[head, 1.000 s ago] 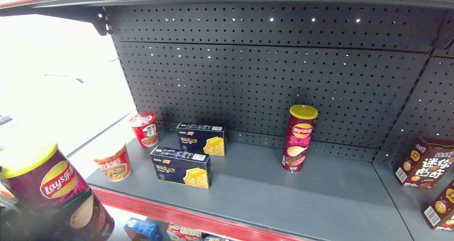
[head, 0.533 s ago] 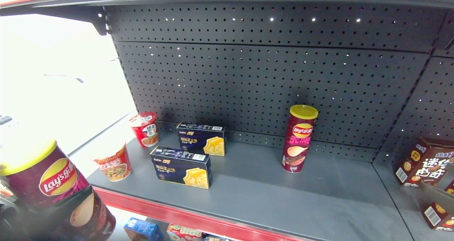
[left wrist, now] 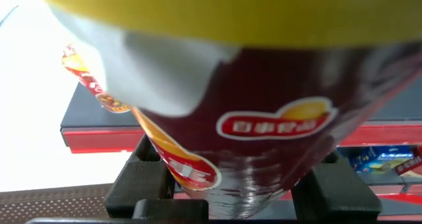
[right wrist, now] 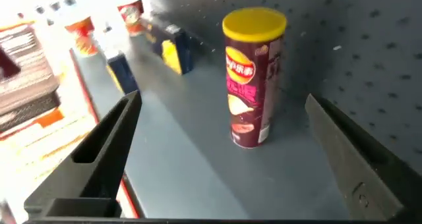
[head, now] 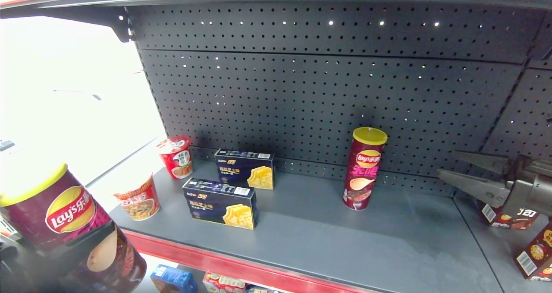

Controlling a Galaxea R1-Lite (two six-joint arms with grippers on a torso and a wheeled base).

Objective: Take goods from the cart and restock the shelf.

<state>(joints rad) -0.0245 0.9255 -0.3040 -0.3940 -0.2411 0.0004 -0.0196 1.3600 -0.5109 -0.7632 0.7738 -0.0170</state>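
Clamping maroon, yellow-lidded chip can (head: 71, 217) between left fingers (left wrist: 142, 184).

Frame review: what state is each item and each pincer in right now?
Held chip can: tilted, lid on, clamped.
Left pincer: shut on held chip can.
Right pincer: open, empty.
Shelf chip can: upright, lid on, untouched.
Noodle cups: upright.
Blue boxes: closed, standing on long sides.
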